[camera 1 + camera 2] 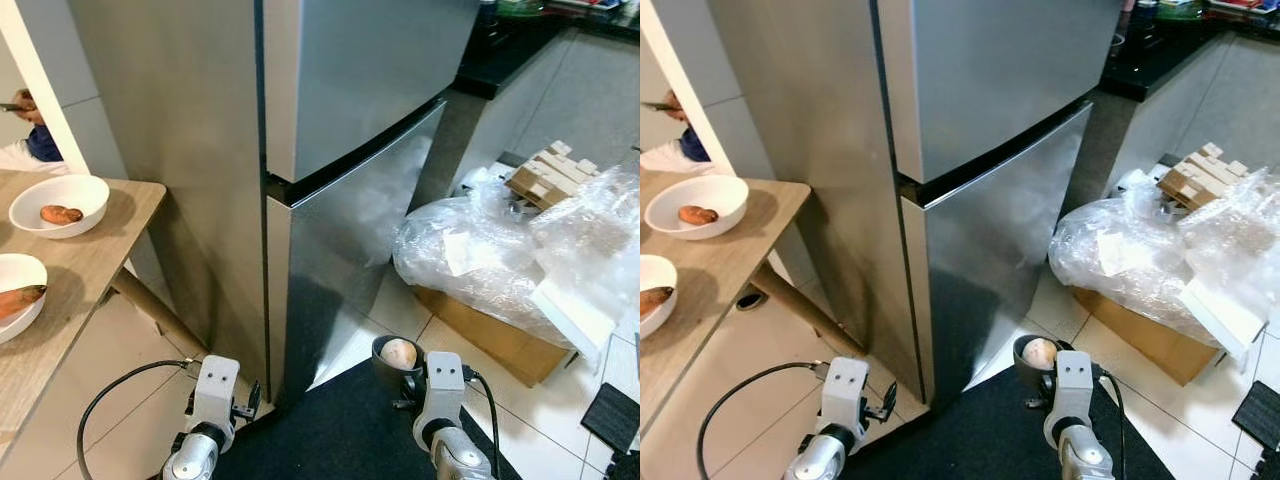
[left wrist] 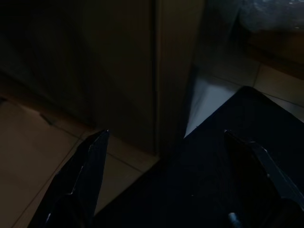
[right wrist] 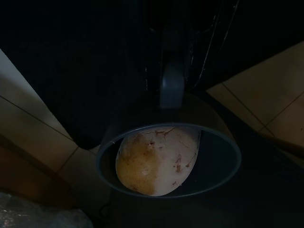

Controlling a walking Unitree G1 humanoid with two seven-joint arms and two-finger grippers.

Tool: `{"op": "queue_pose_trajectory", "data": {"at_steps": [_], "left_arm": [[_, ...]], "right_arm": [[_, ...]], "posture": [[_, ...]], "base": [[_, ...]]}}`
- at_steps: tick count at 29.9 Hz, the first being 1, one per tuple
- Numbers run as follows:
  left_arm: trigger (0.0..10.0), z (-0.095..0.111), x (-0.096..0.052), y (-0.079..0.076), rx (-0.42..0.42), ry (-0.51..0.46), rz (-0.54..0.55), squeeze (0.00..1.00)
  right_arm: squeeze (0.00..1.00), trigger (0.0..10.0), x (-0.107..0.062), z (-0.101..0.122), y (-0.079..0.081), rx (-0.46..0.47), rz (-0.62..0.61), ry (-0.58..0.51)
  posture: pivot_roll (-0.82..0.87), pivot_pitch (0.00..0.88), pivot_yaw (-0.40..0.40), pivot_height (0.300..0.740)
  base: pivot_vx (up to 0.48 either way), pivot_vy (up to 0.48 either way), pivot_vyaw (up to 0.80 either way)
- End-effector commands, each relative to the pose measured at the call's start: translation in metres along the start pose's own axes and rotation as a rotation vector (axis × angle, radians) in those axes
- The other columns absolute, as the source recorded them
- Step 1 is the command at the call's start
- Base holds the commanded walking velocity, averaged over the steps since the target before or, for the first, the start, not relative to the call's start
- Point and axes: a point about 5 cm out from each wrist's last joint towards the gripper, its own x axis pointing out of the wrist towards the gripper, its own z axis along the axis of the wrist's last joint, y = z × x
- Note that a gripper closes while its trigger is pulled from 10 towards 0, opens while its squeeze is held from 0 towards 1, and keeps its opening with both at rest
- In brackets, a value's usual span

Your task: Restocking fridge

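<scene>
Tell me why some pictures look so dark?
Left wrist view: the claw hangs low in the fridge's shade, so it looks murky. Right wrist view: dim too, though the potato in the mug catches light. Both eye views: bright and sharp.

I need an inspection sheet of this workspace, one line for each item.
Surface: wooden table, at robot's left.
Job's things: fridge, both doors closed; dark mug with a potato; two white bowls with food on the table.
Clutter: plastic wrap over a cardboard box.
Grippers: left gripper open, low; right gripper holds the dark mug.
Cables: black cable at left arm.
Surroundings: dark mat, a person behind the table.
</scene>
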Motion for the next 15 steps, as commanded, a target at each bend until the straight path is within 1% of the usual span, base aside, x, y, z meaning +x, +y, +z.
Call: {"op": "queue_pose_trajectory", "data": {"at_steps": [1, 5, 6, 10, 11, 14, 15], "left_arm": [[10.0, -0.004, -0.003, -0.004, 0.015, 0.007, -0.021, 0.0], [10.0, -0.004, -0.003, -0.005, 0.01, 0.0, -0.017, 0.0], [10.0, -0.004, -0.004, -0.003, -0.02, 0.003, -0.004, 0.0], [10.0, -0.003, -0.004, 0.001, 0.0, -0.01, 0.033, 0.0], [10.0, -0.003, -0.004, 0.003, 0.016, -0.014, 0.044, 0.0], [10.0, 0.003, -0.005, 0.017, 0.034, -0.063, 0.134, 0.0], [10.0, 0.003, -0.005, 0.017, 0.034, -0.063, 0.134, 0.0]], "right_arm": [[0.0, 10.0, 0.0, 0.001, -0.003, 0.003, -0.013, -0.01], [0.0, 10.0, 0.0, 0.001, -0.003, 0.001, -0.013, -0.009], [0.0, 10.0, 0.0, 0.001, -0.003, 0.001, -0.013, -0.009], [0.0, 10.0, -0.001, 0.001, -0.004, 0.0, -0.014, -0.009], [0.0, 10.0, -0.001, 0.001, -0.004, -0.001, -0.013, -0.008], [0.0, 10.0, -0.001, 0.001, -0.004, -0.002, -0.014, -0.01], [0.0, 10.0, -0.001, 0.001, -0.004, -0.002, -0.014, -0.01]], "posture": [[-0.09, 0.059, -0.041, 0.736], [-0.09, 0.061, -0.042, 0.736], [-0.09, 0.061, -0.042, 0.736], [-0.09, 0.062, -0.043, 0.736], [-0.09, 0.062, -0.043, 0.736], [-0.09, 0.067, -0.044, 0.736], [-0.09, 0.067, -0.044, 0.736]], "base": [[0.0, -0.48, 0.0], [0.0, -0.48, 0.0], [0.0, 0.0, 0.0], [0.0, 0.0, 0.0], [0.0, 0.0, 0.0], [0.0, 0.0, 0.0], [0.0, 0.0, 0.0]]}}
